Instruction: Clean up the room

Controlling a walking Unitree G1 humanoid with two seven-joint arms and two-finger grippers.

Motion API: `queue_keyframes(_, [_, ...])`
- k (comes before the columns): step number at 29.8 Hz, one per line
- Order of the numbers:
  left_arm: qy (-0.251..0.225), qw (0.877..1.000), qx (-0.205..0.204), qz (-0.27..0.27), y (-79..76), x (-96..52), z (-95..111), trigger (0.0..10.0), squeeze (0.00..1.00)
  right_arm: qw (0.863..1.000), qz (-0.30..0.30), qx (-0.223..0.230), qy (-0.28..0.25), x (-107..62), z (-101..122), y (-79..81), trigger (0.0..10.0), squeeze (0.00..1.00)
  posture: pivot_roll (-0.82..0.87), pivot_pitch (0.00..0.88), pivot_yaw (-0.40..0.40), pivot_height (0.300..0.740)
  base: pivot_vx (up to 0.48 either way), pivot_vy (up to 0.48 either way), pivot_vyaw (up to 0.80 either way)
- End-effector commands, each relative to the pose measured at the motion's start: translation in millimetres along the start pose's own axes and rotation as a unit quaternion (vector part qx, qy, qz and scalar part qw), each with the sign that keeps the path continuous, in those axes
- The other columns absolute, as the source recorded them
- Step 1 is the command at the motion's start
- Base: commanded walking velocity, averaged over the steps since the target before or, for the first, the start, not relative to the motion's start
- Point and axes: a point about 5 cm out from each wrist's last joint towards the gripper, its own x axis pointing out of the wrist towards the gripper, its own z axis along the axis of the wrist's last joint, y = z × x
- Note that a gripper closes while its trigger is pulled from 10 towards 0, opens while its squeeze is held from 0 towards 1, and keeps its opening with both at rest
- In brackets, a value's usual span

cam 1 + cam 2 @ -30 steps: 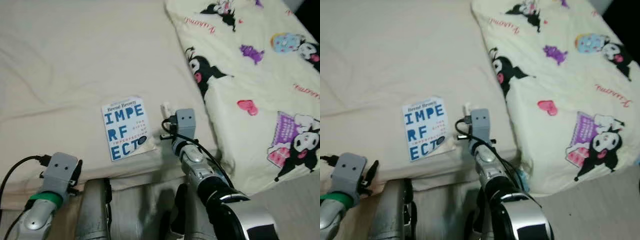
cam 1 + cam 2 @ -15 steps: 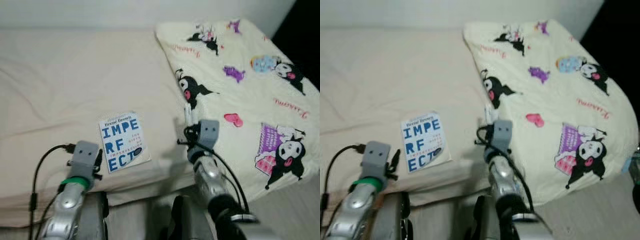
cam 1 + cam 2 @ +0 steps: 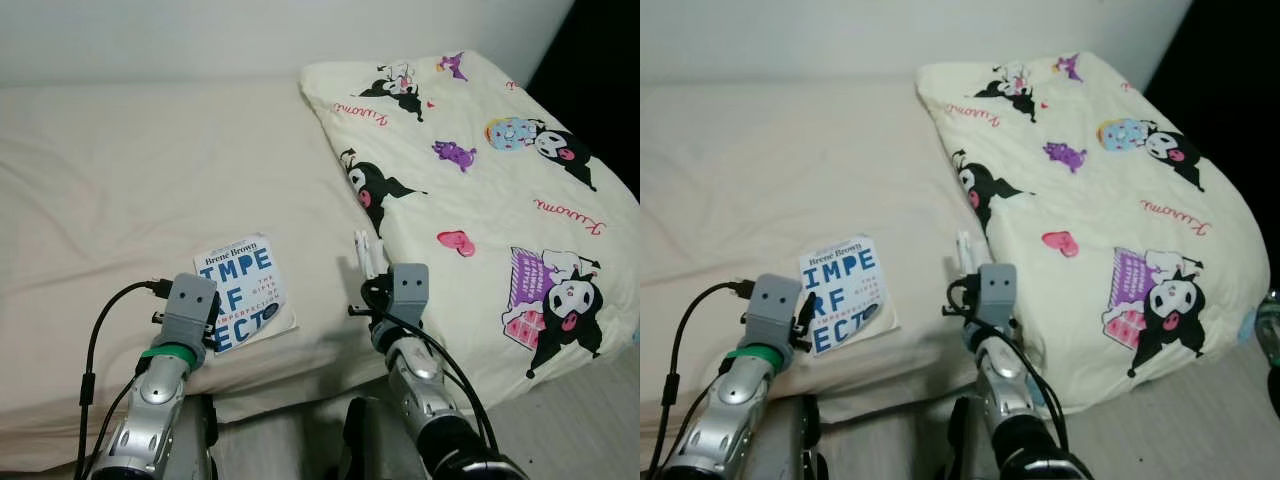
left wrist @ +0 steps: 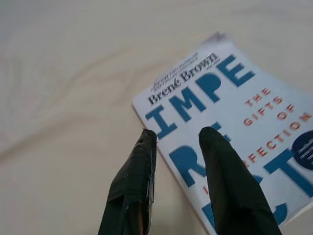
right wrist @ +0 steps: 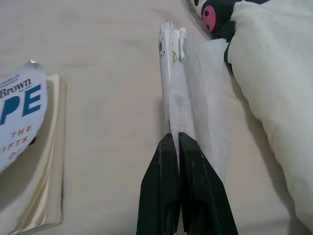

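Left claw point(image 4: 176, 142): fingers narrowly parted, empty, poised over the near corner of the book point(image 3: 245, 290) lying flat on the bed point(image 3: 120, 180).

Right claw point(image 5: 178, 147): pinched on folded paper point(image 5: 188, 93), beside the quilt point(image 3: 500, 190).

Advice: straddle the book's edge squarely.

Room: open mattress ahead; bed edge close behind.

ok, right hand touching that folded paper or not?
Touching. In the right wrist view the right hand has its fingers shut on the bottom edge of the folded white paper, held upright beside the patterned pillow.
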Motion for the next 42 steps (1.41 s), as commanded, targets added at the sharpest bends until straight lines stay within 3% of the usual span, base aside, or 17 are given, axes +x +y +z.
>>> queue_keyframes(1, [0.001, 1.000, 0.005, -0.004, -2.3, -1.9, -3, 10.0, 0.00, 1.000, 0.001, -0.002, 0.000, 0.1, 1, 1.1, 10.0, 0.00, 0.05, 0.004, -0.021, 0.621, 0.000, 0.000, 0.00])
queue_keyframes(5, [-0.001, 1.000, 0.000, 0.000, -4.7, 4.0, 1, 10.0, 0.00, 1.000, 0.001, 0.005, 0.002, 2.1, 2, 4.2, 10.0, 0.00, 0.05, 0.001, -0.022, 0.651, 0.000, 0.000, 0.00])
queue_keyframes(23, [0.009, 1.000, -0.016, 0.018, -6.4, 1.6, -6, 10.0, 0.00, 0.999, 0.005, 0.030, 0.015, 0.6, 1, 4.4, 10.0, 0.00, 0.05, 0.000, -0.026, 0.740, 0.000, 0.000, 0.00])
queue_keyframes(28, [0.030, 0.999, -0.016, 0.018, -6.0, -2.2, -16, 10.0, 0.00, 0.998, -0.026, 0.017, 0.047, -1.7, -9, -2.9, 10.0, 0.00, 0.05, 0.000, -0.033, 0.740, 0.000, 0.000, 0.00])
queue_keyframes(31, [0.039, 0.998, -0.032, 0.025, -6.8, -3.3, -18, 10.0, 0.00, 0.995, -0.035, 0.071, 0.060, -3.0, -14, -5.0, 10.0, 0.00, 0.06, 0.000, -0.037, 0.740, 0.000, 0.000, 0.00])
queue_keyframes(40, [0.044, 0.997, -0.041, 0.038, -6.6, -5.5, -20, 10.0, 0.00, 0.993, -0.026, 0.095, 0.071, -4.2, -17, -3.5, 10.0, 0.00, 0.06, 0.000, -0.048, 0.740, 0.000, 0.000, 0.00])
queue_keyframes(42, [0.044, 0.997, -0.045, 0.039, -5.1, -5.0, -20, 10.0, 0.00, 0.996, -0.047, 0.048, 0.056, -2.5, -13, -4.4, 10.0, 0.00, 0.07, 0.000, -0.048, 0.740, 0.000, 0.000, 0.00])
